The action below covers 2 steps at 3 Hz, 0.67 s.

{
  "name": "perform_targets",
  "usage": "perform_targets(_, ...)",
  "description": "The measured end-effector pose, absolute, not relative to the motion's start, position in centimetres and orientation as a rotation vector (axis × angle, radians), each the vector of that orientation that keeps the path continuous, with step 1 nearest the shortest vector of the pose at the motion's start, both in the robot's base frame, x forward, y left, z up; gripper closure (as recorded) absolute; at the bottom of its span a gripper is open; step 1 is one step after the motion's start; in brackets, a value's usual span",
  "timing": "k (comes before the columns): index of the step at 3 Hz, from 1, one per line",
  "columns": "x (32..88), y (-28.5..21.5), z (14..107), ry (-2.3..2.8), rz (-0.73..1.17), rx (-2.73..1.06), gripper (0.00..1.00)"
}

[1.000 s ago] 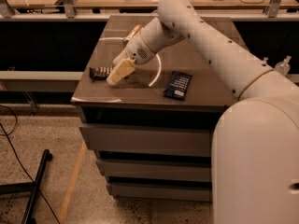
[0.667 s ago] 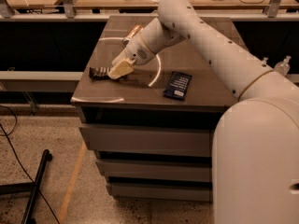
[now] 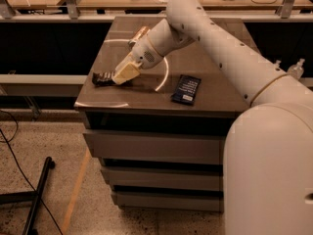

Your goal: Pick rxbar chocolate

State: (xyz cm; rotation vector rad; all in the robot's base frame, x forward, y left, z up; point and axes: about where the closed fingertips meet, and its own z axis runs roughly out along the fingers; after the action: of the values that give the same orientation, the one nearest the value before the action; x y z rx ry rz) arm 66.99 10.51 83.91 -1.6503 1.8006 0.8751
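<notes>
The rxbar chocolate (image 3: pixel 101 78), a slim black-wrapped bar, lies flat near the left edge of the brown cabinet top (image 3: pixel 146 99). My gripper (image 3: pixel 123 74) is low over the bar's right end and covers that end. The white arm reaches down to it from the upper right.
A dark blue bar wrapper (image 3: pixel 186 89) lies on the right part of the top. A metallic drink can (image 3: pixel 140 33) stands behind the arm, partly hidden. The cabinet's drawers face me below. A long bench with clutter runs behind. A black stand leg (image 3: pixel 36 199) lies on the floor at the left.
The gripper has closed on the bar's right end. The bar has not moved.
</notes>
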Motion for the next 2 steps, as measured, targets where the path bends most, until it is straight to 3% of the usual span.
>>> perform_targets(2, 67.0, 10.3, 86.1, 1.730, 0.895, -1.617, 1.00)
